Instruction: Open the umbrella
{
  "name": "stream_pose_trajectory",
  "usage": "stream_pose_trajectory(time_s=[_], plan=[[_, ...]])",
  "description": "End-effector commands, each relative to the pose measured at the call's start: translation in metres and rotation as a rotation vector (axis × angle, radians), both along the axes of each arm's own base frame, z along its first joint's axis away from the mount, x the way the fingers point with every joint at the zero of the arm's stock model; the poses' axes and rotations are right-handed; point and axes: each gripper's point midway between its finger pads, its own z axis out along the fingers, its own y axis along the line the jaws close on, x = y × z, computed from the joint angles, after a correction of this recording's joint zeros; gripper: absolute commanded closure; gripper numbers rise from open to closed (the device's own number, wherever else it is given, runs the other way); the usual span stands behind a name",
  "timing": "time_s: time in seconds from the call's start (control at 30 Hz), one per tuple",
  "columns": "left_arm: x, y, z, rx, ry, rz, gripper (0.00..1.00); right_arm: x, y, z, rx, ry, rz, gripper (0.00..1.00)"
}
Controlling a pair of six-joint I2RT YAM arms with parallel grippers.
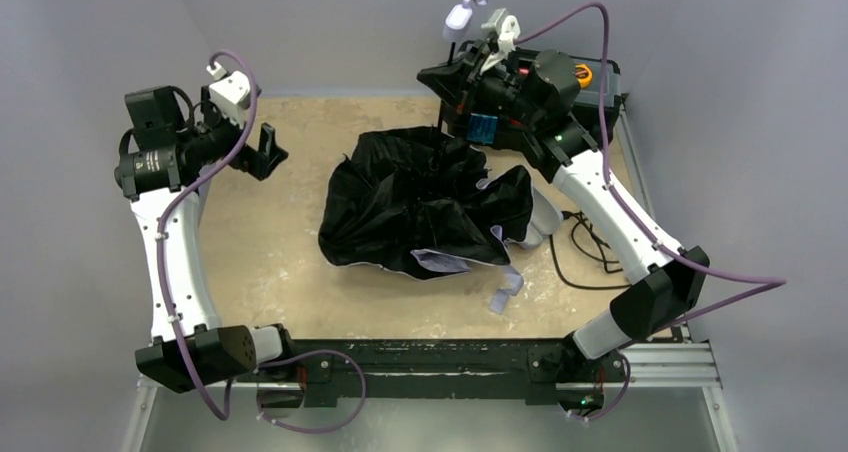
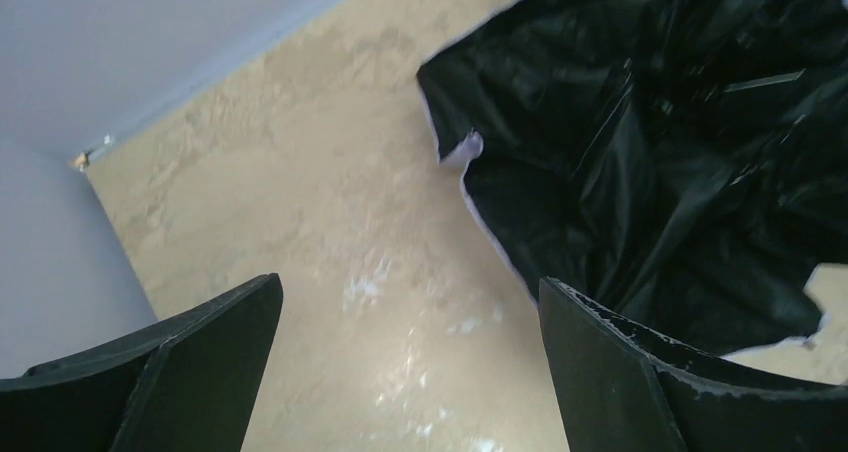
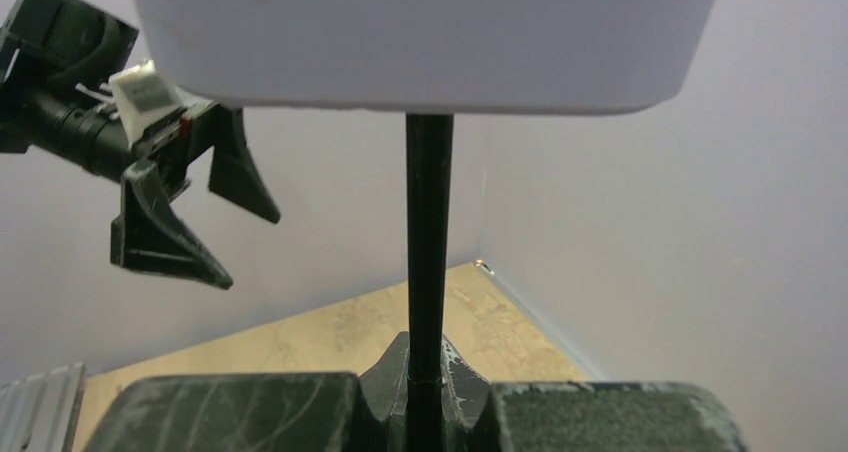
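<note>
The umbrella point(image 1: 425, 207) lies crumpled in the middle of the table, black face up, with pale lavender edges and a strap showing at the near side. Its thin dark shaft point(image 3: 428, 232) rises to the lavender knob handle point(image 1: 460, 17), held high at the back. My right gripper point(image 3: 426, 377) is shut on the shaft just below the handle point(image 3: 420, 42); in the top view it point(image 1: 458, 67) is above the fabric's far edge. My left gripper point(image 1: 265, 152) hangs open to the left of the fabric point(image 2: 650, 142), with nothing between its fingers point(image 2: 200, 362).
A black cable point(image 1: 585, 252) loops on the table at the right, beside the right arm. A dark box with an orange part point(image 1: 590, 74) sits at the back right corner. Grey walls close in on three sides. A metal rail point(image 1: 450, 362) runs along the near edge.
</note>
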Motion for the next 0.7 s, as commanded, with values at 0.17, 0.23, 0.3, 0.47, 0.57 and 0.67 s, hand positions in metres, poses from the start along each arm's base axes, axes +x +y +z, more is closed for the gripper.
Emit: stream_pose_trajectory(time_s=[0.17,0.23,0.3,0.47,0.57,0.67], plan=[[-0.023,-0.091,0.041,-0.123,-0.161,-0.3,0.0,-0.047,0.005,0.075,0.104,-0.199,0.07,1.0],[-0.027,-0.101,0.041,-0.143,-0.184,-0.326,0.0,-0.055,0.003,0.084,0.125,-0.208,0.076,1.0],[-0.031,-0.109,0.033,-0.14,-0.183,-0.349,0.0,-0.054,0.013,0.053,0.07,-0.173,0.087,1.0],[-0.035,-0.116,0.005,-0.118,-0.123,-0.358,0.0,-0.037,0.025,-0.053,-0.121,-0.058,0.072,1.0],[-0.032,-0.109,-0.002,-0.094,-0.113,-0.316,0.0,-0.036,0.025,-0.039,-0.115,-0.091,0.068,1.0],[-0.029,-0.105,0.005,-0.087,-0.129,-0.286,0.0,-0.041,0.026,0.012,-0.04,-0.164,0.081,1.0]])
